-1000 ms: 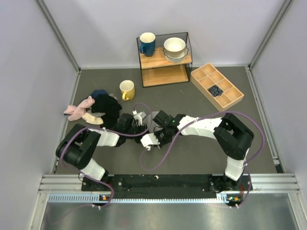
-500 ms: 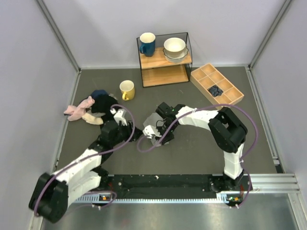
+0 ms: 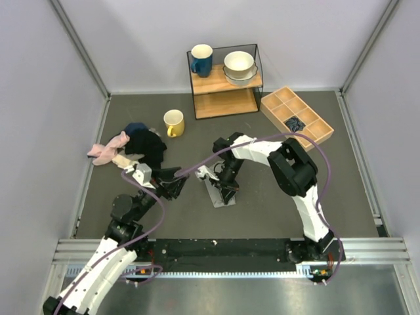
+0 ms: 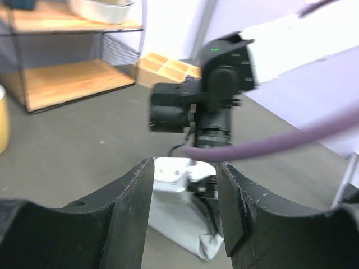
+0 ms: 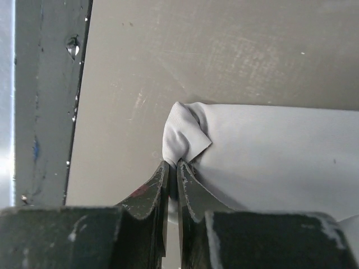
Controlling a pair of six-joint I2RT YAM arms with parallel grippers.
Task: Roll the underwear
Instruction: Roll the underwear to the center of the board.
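Right wrist view shows the underwear (image 5: 269,151) as a smooth light grey sheet lying flat on the dark bench (image 5: 224,50), with one corner bunched up; the right end effector (image 5: 173,182) is pretty much closed, nipping that bunched corner between its tips; from the top camera the cloth sits around mid-bench, a bit toward the near side, right under that arm's wrist; the left end effector (image 4: 185,166) is just to the left of it, pointing at it but not touching; its jaws stand well apart and there's nothing in them; further out there's a pile of clothes (image 3: 134,146) back-left, a yellow mug (image 3: 174,123) behind, then the shelf (image 3: 226,82) and a wooden tray (image 3: 296,118) at the back.
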